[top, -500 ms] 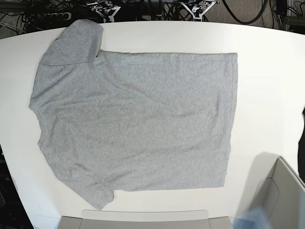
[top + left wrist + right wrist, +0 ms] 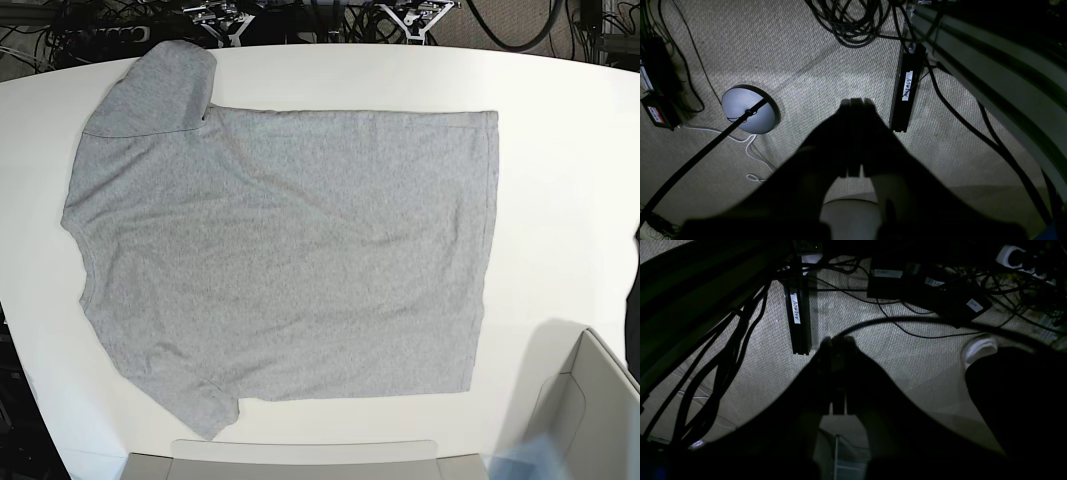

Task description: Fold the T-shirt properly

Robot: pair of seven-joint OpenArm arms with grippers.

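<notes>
The grey T-shirt (image 2: 285,265) is spread flat, plain side up, filling the left and centre of the white table (image 2: 560,180), while left gripper (image 2: 853,103) and right gripper (image 2: 837,341) hang closed, empty over carpet.

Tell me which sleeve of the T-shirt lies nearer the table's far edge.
The sleeve at the T-shirt's upper left; the other sleeve sits at the near edge.

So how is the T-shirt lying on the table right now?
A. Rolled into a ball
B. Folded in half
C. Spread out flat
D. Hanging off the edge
C. In the base view the grey T-shirt lies opened out flat on the white table, both sleeves sticking out and no fold made yet.
</notes>
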